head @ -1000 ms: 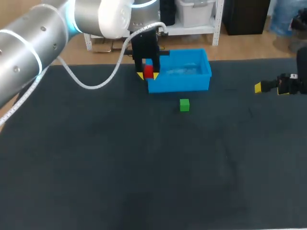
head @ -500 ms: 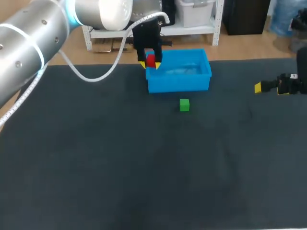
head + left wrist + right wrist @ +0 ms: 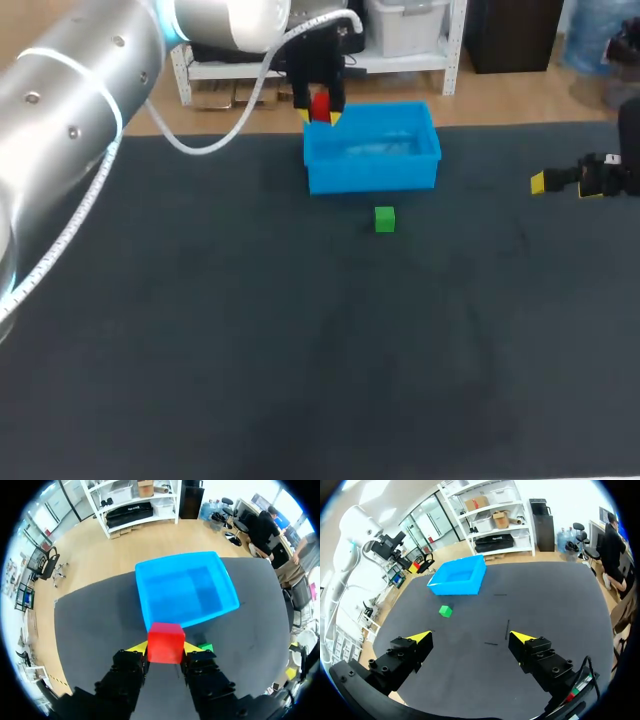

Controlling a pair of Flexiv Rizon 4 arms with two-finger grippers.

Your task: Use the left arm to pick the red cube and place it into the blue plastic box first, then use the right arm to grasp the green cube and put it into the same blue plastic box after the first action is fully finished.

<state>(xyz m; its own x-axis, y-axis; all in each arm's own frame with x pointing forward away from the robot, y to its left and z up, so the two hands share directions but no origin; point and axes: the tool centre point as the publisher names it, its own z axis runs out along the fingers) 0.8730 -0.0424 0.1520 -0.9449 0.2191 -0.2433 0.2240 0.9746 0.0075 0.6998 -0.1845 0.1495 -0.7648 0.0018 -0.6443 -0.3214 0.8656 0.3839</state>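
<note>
Left hand (image 3: 319, 117) clamped on red cube (image 3: 320, 104), both fingers pressing its sides, held aloft by back-left corner of blue plastic box (image 3: 372, 176). Green cube (image 3: 384, 219) sits on worktop (image 3: 250, 350) just before box. Right hand (image 3: 470, 637) spread wide, holding nothing, at worktop's right side, well apart from green cube.

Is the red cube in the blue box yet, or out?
Out. The red cube is clamped between the left arm's jaws, raised near the blue box rim; the left wrist view shows the box's inside empty.
</note>
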